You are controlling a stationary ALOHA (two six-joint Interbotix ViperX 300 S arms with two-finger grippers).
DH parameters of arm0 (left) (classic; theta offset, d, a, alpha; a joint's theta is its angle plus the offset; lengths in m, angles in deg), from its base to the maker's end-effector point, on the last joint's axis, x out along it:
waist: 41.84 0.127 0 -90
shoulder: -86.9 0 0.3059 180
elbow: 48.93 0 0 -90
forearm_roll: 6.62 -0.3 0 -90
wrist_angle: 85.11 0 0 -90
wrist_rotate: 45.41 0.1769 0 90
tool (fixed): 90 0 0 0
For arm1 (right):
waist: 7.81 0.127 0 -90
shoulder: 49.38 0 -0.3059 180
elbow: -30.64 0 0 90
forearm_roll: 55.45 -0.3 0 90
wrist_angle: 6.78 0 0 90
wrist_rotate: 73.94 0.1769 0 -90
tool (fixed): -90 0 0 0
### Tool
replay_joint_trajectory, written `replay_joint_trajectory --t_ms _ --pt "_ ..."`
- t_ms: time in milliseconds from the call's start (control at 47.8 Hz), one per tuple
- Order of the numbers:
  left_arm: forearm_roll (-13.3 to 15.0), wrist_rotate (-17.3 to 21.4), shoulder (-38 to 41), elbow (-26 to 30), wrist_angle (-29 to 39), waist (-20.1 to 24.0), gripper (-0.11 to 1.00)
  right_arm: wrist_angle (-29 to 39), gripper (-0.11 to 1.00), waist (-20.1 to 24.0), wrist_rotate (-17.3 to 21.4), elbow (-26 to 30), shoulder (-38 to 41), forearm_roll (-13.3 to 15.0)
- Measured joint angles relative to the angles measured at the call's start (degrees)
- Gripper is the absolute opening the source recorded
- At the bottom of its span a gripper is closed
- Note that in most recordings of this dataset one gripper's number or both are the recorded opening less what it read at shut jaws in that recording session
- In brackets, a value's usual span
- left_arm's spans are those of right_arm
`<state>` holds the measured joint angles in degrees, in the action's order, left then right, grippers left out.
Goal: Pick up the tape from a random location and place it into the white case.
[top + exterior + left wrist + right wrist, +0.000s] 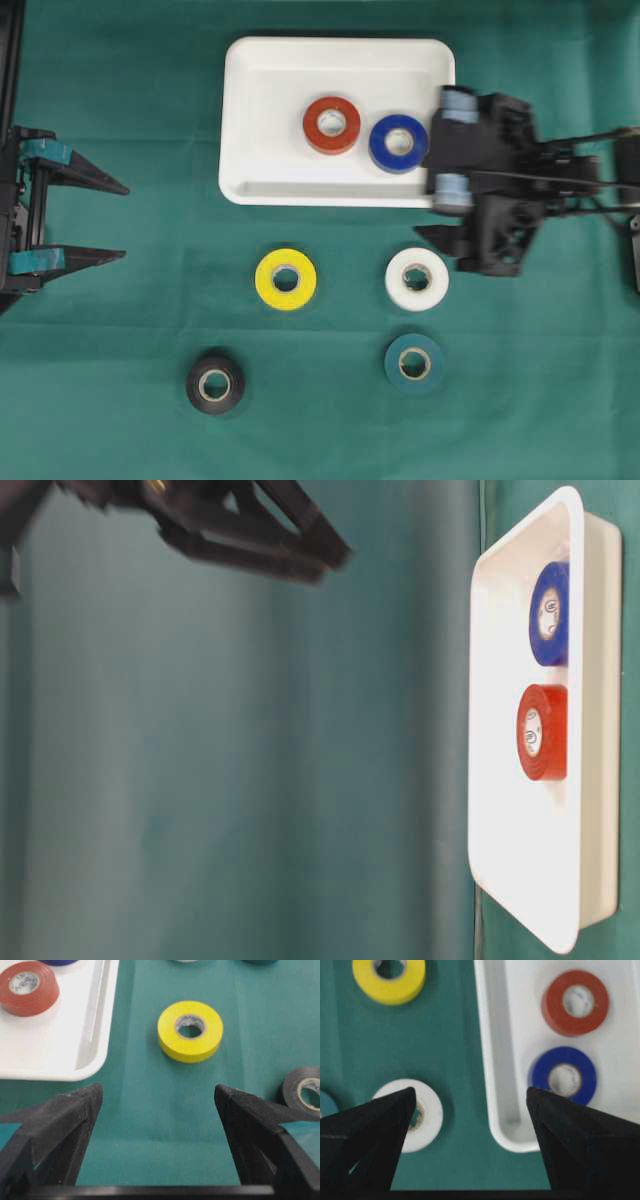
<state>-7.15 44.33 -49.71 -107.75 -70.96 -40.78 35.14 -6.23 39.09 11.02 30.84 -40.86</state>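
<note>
We have 2 tapes, red [332, 124] and blue [398, 143], in the case [250, 110], 4 left on the cloth [120, 400], both grippers, left [112, 222] and right [470, 1097], spread empty.

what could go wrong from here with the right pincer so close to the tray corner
1. The open, empty right pincer straddles the white case's corner; dropping here, one finger could catch the rim and shove or tip it.
2. The blue tape lies close to that corner inside, beside the red tape, so a low sweep might knock it.
3. The white tape sits off-centre under one finger, risking a nudge instead of a grasp.
</note>
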Motion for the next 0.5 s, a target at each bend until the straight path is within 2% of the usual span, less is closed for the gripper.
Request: replay_joint_trajectory --t_ms 502 --pt "0.0 0.0 -0.4 0.0 -0.1 0.1 0.97 -5.9 0.88 0.2 0.0 -14.9 -23.7 0.2"
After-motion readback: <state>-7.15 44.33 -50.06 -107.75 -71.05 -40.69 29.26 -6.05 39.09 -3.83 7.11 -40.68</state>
